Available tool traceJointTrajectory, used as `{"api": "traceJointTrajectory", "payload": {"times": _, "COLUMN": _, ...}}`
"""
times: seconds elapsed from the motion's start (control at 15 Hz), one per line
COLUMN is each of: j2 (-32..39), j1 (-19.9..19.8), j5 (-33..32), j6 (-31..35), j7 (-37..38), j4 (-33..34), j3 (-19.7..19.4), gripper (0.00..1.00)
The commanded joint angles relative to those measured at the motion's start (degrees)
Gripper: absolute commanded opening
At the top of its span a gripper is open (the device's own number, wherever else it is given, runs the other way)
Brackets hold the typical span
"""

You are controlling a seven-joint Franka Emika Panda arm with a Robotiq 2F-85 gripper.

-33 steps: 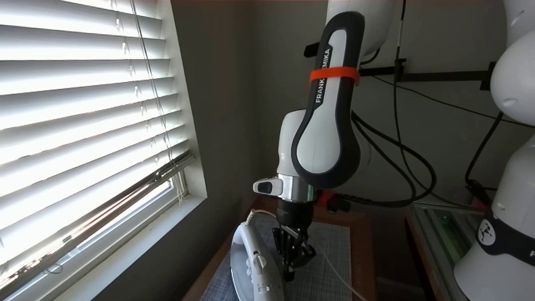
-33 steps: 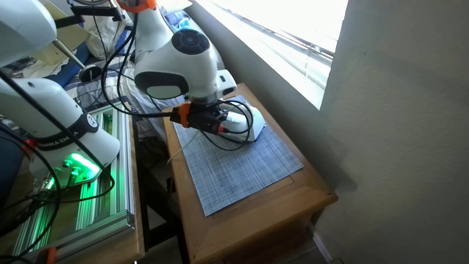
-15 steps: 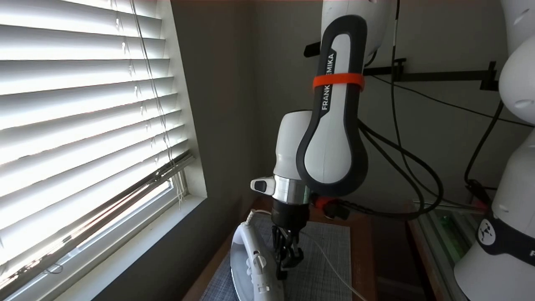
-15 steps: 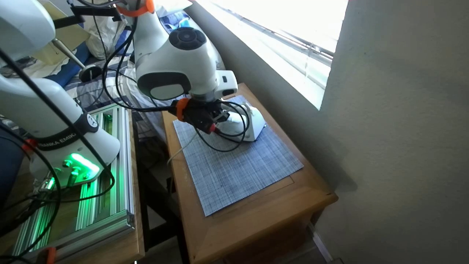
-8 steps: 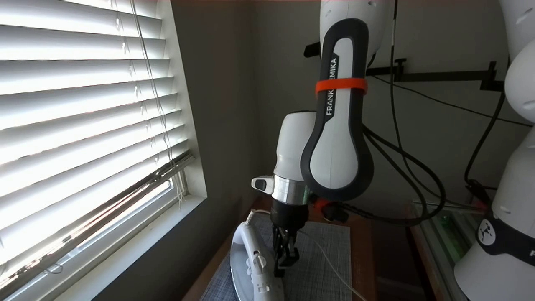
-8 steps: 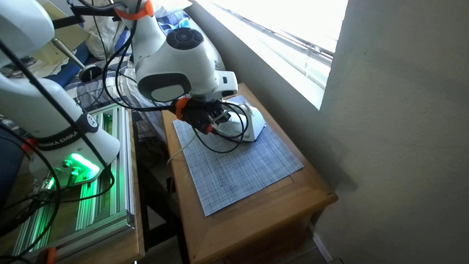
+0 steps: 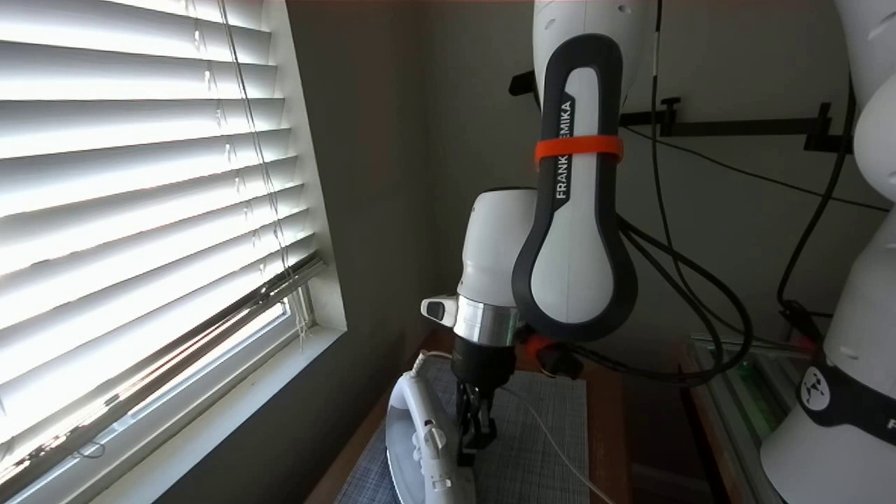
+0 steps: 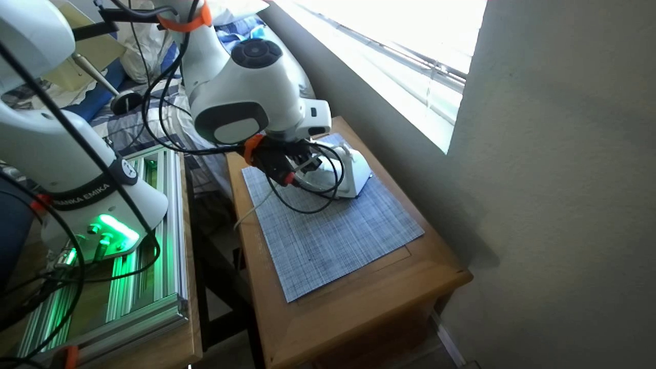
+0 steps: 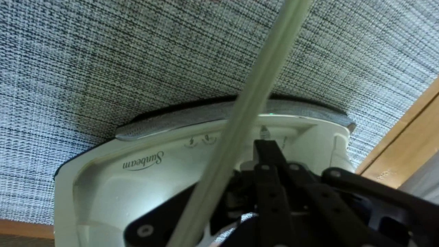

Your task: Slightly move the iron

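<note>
The white Sunbeam clothes iron [image 9: 147,185] is resting on the woven placemat [image 8: 328,246] atop the wooden table [image 8: 369,312]. The Robotiq gripper [image 9: 269,151] is pointing down beside the iron, holding its fingertips together; contact is not showing clearly. A pale cord [image 9: 236,133] is crossing the wrist view.

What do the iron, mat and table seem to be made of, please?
The iron looks like smooth, glossy plastic, given its moulded white shell and bright highlight. The mat seems woven, matt fabric or vinyl; its crossed threads show in the wrist view. The table is probably wood, perhaps satin-varnished, from its brown color and panel lines.
</note>
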Motion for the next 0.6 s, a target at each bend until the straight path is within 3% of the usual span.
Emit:
{"api": "traceJointTrajectory", "payload": {"times": 0.0, "j2": -1.0, "j1": 2.3, "j5": -3.0, "j6": 1.9, "j7": 4.5, "j4": 0.2, "j3": -2.4, "gripper": 0.00}}
{"api": "traceJointTrajectory", "payload": {"times": 0.53, "j2": -0.9, "j1": 5.1, "j5": -4.0, "j6": 3.0, "j7": 7.5, "j4": 0.4, "j3": -5.0, "gripper": 0.00}}
